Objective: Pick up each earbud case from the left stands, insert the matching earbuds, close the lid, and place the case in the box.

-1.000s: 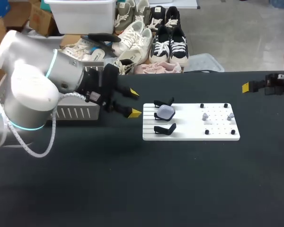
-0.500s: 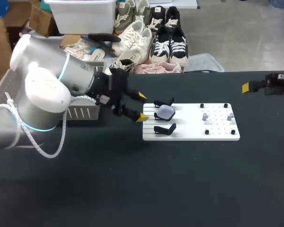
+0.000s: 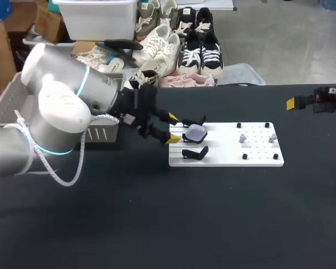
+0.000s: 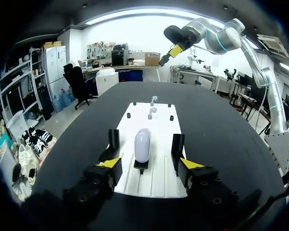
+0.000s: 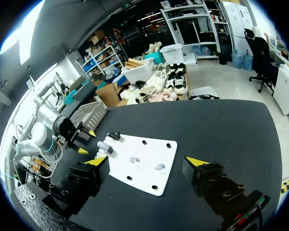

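Note:
A pale oval earbud case (image 3: 196,133) stands in the middle black stand on the left part of the white board (image 3: 218,144). Empty black stands (image 3: 193,121) flank it. My left gripper (image 3: 172,128) is open at the board's left edge, just short of the case. In the left wrist view the case (image 4: 142,145) sits ahead of the left gripper (image 4: 150,164), in line with the gap between its fingers and untouched. Two small earbuds (image 3: 242,137) rest on the board's right half. My right gripper (image 5: 145,161) hangs open, empty, far right of the board (image 5: 144,149).
A grey mesh basket (image 3: 92,133) stands at the table's left edge, behind my left arm. Small black pegs (image 3: 239,125) stick up around the earbuds on the board. Dark table surface (image 3: 213,213) stretches in front of the board.
My left arm has moved right, bringing its gripper from left of the board up to the board's edge by the case. The right arm has kept still.

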Controlling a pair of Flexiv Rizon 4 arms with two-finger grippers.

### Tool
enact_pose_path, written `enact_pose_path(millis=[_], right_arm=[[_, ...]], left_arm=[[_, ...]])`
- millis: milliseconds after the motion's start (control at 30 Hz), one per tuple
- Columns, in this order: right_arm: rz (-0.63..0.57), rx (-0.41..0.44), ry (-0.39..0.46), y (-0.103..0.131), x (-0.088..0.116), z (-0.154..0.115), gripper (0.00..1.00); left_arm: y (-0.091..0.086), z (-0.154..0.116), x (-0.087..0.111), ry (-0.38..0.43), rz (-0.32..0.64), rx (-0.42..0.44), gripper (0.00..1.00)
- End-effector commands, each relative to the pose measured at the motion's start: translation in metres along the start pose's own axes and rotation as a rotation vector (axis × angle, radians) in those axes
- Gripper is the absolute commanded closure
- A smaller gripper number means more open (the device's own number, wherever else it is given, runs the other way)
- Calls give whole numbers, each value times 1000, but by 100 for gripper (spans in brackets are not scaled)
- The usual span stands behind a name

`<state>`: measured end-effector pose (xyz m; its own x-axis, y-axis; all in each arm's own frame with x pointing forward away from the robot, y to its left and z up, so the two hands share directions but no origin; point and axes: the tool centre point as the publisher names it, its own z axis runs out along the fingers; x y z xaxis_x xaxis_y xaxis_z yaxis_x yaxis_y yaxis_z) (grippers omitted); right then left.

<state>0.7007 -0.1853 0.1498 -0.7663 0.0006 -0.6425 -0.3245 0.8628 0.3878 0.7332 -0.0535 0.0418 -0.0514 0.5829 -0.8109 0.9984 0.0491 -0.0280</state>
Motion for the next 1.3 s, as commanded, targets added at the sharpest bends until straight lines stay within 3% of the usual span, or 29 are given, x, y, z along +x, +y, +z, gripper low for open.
enact_pose_path(millis=[33, 400, 467, 500, 833, 1300], right_arm=[[-1, -3, 1, -1, 0, 0, 0], [-1, -3, 1, -1, 0, 0, 0], [-1, -3, 1, -1, 0, 0, 0], [-1, -3, 1, -1, 0, 0, 0], [-1, -3, 1, -1, 0, 0, 0], [-1, -3, 1, -1, 0, 0, 0]], left_arm=[[7, 6, 2, 1, -1, 8, 18], [9, 13, 0, 7, 8, 25, 16], [9, 16, -1, 8, 10, 28, 30], [9, 17, -1, 9, 11, 28, 31], [12, 29, -4, 9, 1, 34, 23], [15, 40, -5, 4, -9, 38, 30]])
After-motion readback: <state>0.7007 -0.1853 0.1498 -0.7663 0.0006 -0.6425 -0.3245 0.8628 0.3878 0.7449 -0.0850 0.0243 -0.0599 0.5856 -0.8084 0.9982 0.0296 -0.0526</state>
